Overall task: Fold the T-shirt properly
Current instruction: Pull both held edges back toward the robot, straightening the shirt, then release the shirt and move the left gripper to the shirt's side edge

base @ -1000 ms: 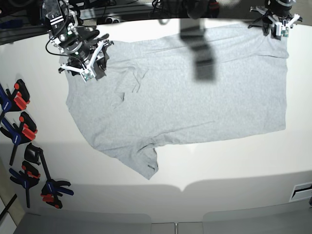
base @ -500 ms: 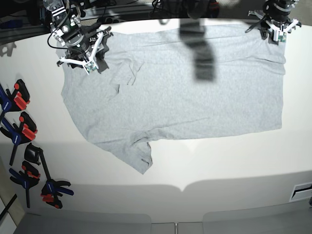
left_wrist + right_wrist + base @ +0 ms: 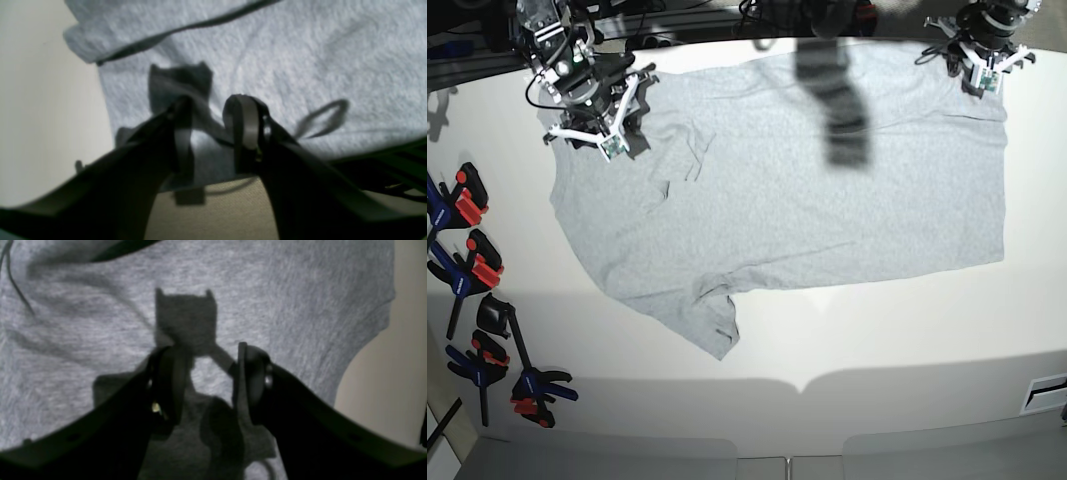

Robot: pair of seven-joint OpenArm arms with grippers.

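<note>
The light grey T-shirt [image 3: 807,200] lies spread flat on the white table [image 3: 877,340], plain side up, one sleeve [image 3: 717,335] pointing to the front. My right gripper [image 3: 607,130] is over its far-left shoulder area. In the right wrist view this gripper [image 3: 206,373] is open, low over the fabric [image 3: 100,323], with its shadow just ahead. My left gripper [image 3: 982,70] is at the far-right corner. Seen in the left wrist view, that gripper [image 3: 213,126] stands open over the cloth [image 3: 300,60] near a turned-over edge [image 3: 86,50]. Whether the tips touch the fabric I cannot tell.
Several blue, black and red clamps [image 3: 467,270] lie along the table's left edge, more of them lower down [image 3: 527,385]. A dark blurred shadow [image 3: 832,100] falls across the shirt's far middle. Bare table [image 3: 40,116] shows beside the shirt's corner.
The whole shirt has slid a little toward the back and the left. My left gripper has moved to the left with it, the jaws of both grippers just as wide as before.
</note>
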